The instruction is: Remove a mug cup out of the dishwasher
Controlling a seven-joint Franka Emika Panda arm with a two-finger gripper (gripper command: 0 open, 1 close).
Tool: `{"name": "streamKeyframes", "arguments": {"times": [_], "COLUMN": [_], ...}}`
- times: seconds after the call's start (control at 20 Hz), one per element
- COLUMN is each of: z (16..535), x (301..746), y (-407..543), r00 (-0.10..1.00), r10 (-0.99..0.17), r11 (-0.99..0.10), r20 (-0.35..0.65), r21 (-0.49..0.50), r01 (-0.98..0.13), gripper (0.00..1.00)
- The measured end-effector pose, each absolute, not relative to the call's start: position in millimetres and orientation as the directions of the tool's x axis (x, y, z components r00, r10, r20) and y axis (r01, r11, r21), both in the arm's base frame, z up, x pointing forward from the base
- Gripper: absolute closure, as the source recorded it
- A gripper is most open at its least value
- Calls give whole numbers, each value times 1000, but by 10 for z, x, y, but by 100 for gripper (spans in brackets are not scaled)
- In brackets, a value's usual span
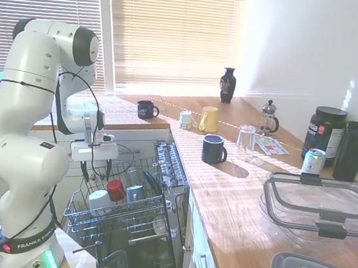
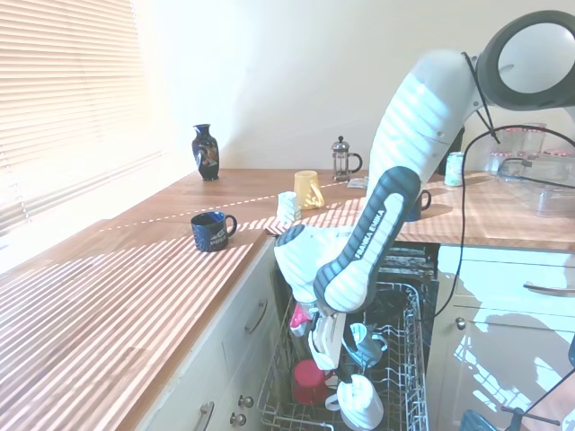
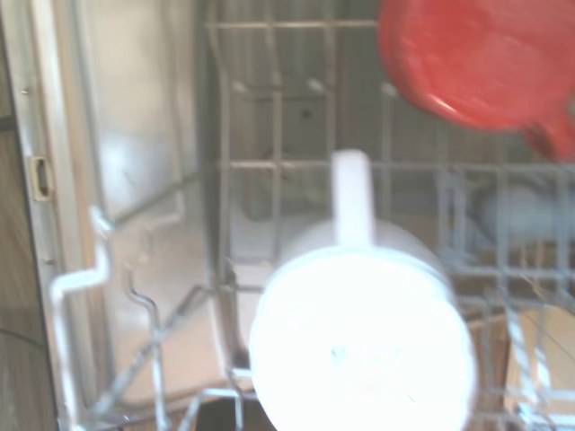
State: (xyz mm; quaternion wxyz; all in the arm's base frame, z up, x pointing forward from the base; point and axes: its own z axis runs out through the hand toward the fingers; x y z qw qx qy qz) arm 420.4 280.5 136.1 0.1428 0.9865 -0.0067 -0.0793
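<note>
The mug cup [image 1: 99, 199] sits upside down near the front corner of the dishwasher [image 1: 130, 232] rack, its base open to the air above. The red cup [image 1: 116, 189] stands just beside it on the inner side, crowding that flank. Rack wires and upright tines ring both. The gripper [image 1: 95, 168] hangs above them, fingers spread, with open air between.

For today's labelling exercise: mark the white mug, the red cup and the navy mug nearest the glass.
white mug [image 1: 99, 199], first exterior view, upturned base.
red cup [image 1: 116, 189], first exterior view, upturned base, in the rack.
navy mug [image 1: 213, 149], first exterior view, side wall, on the worktop.
</note>
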Motion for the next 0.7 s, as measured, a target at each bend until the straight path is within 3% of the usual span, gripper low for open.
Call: {"name": "streamKeyframes", "arguments": {"times": [0.7], "z": [682], "x": [4399], "y": [3318], "r00": [980], "r10": [63], "r11": [-950], "r20": [-189], "r21": [289], "r01": [117], "gripper": [0]}}
